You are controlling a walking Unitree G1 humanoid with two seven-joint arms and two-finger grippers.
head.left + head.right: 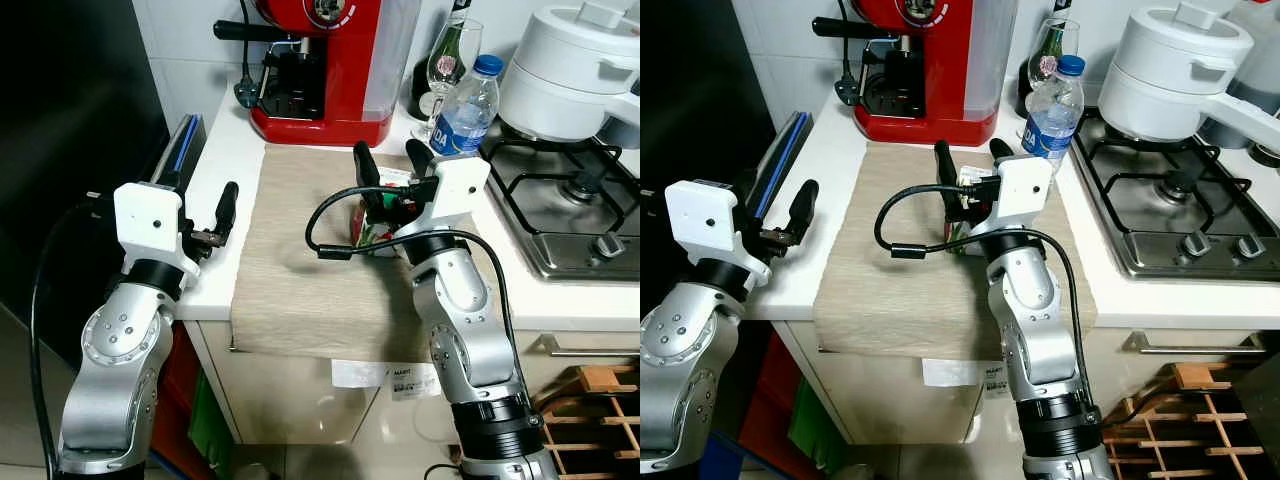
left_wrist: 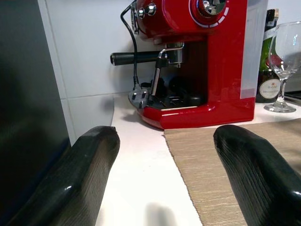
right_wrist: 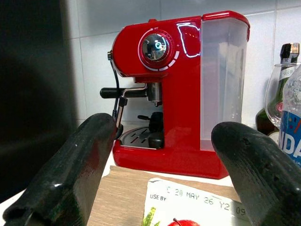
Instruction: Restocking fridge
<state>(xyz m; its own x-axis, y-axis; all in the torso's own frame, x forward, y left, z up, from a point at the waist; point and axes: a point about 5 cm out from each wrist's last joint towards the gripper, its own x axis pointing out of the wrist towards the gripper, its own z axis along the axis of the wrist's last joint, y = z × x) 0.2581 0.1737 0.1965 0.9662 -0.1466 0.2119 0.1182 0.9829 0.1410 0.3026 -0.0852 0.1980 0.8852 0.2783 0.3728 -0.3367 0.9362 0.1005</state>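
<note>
Lowering the spread right gripper (image 1: 392, 153) straight over the packet (image 3: 188, 207) (label at 6 o'clock) seems best; left gripper (image 2: 162, 174) waits spread.

red coffee machine (image 1: 325, 70), beige mat (image 1: 300, 260)

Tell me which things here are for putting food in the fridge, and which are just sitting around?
For the job:
- food packet with a use-by label, on the mat
- right hand, open, over the packet
- water bottle, maybe

Just sitting around:
- red coffee machine
- wine glass
- white pot
- stove
- left hand, open, idle
</note>
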